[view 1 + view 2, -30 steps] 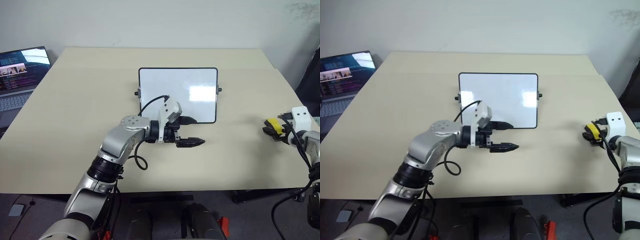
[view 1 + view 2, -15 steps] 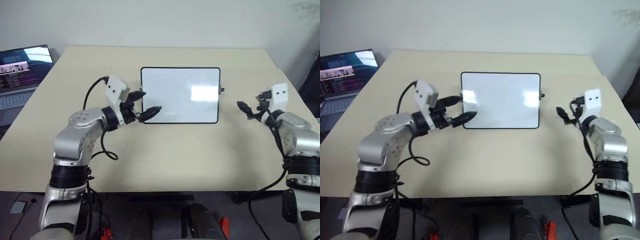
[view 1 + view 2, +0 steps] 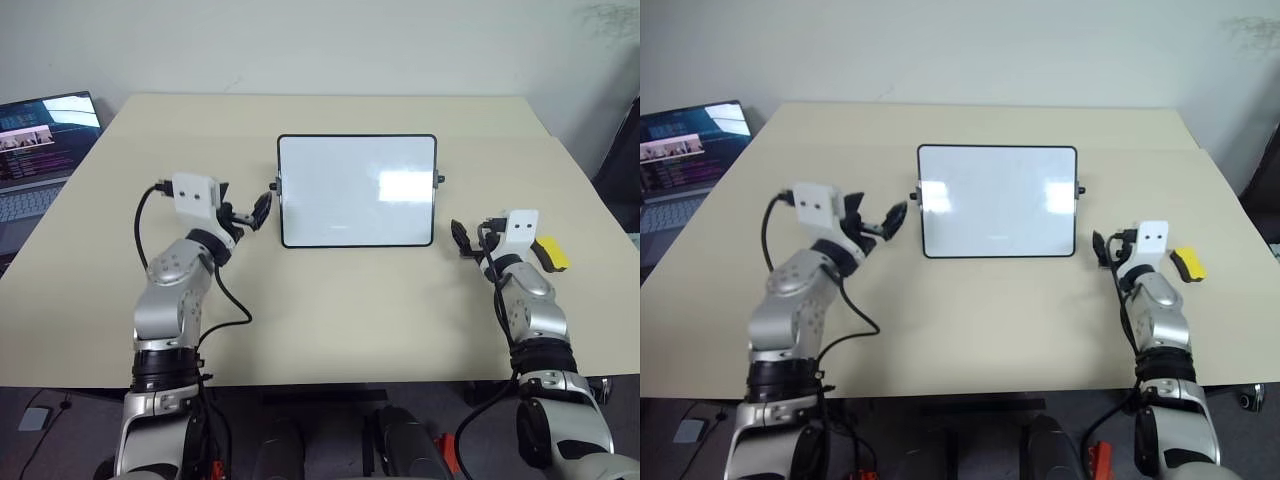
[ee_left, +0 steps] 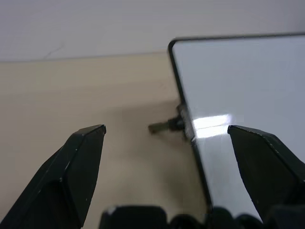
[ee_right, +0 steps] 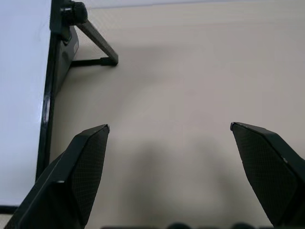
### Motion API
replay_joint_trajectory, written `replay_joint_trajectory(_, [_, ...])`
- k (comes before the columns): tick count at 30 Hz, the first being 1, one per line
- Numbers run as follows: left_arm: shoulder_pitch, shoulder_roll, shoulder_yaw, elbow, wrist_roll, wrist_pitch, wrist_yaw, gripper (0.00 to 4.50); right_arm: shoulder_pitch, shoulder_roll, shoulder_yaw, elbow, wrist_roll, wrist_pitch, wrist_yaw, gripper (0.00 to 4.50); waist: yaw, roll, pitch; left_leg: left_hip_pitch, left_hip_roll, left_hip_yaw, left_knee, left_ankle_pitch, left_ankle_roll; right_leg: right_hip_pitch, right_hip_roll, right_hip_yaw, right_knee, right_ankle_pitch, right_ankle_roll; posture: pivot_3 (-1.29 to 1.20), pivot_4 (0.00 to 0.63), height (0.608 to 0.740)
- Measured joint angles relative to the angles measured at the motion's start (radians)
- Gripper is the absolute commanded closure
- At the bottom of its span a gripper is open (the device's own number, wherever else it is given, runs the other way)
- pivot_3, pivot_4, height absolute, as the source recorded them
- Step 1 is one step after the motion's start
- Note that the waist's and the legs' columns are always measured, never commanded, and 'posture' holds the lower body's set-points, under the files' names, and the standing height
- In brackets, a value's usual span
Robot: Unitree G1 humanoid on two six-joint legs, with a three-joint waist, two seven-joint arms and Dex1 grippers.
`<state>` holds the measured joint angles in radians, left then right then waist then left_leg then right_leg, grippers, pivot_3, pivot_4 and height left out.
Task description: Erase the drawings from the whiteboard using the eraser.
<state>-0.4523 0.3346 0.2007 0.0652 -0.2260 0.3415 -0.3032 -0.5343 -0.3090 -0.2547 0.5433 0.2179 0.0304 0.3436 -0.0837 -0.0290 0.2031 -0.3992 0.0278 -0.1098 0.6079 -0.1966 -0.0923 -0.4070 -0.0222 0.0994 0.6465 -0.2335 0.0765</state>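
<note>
The rectangular glossy white whiteboard [image 3: 356, 190] with its thin black frame was seen at the centre of the beige table [image 3: 330, 300], its surface wiped clean, no red marks being discernible. The small yellow eraser block with a black part [image 3: 550, 253] lay on the table at about four o'clock from the board, just beside the right gripper [image 3: 468, 240], which was held empty with fingers spread wide. At nine o'clock from the board, the left gripper [image 3: 250, 213] was likewise spread wide and empty, near the board's small black side knob [image 4: 164, 127]. An open laptop [image 3: 40, 150] was placed at the table's ten o'clock edge.
</note>
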Motion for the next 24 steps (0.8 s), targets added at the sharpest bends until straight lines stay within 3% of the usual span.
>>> replay_joint_trajectory(11, [0.033,-0.130,-0.011,0.162,0.066,-0.197,0.136,0.00,0.039,0.089,0.031,-0.037,0.000,-0.087,-0.007,0.03,0.001,0.000,0.000,0.000,0.000,0.000,0.000,0.000,0.000,0.000,0.000,0.000,0.000,-0.001,0.001,0.00,0.150,0.740])
replay_joint_trajectory(24, [0.034,-0.162,-0.035,0.234,0.093,-0.276,0.169,0.00,0.052,0.099,0.042,-0.038,0.001,-0.112,-0.048,0.03,0.001,0.000,0.000,0.000,0.000,0.000,0.000,0.000,0.000,0.000,0.000,0.000,0.001,-0.001,0.003,0.00,0.150,0.740])
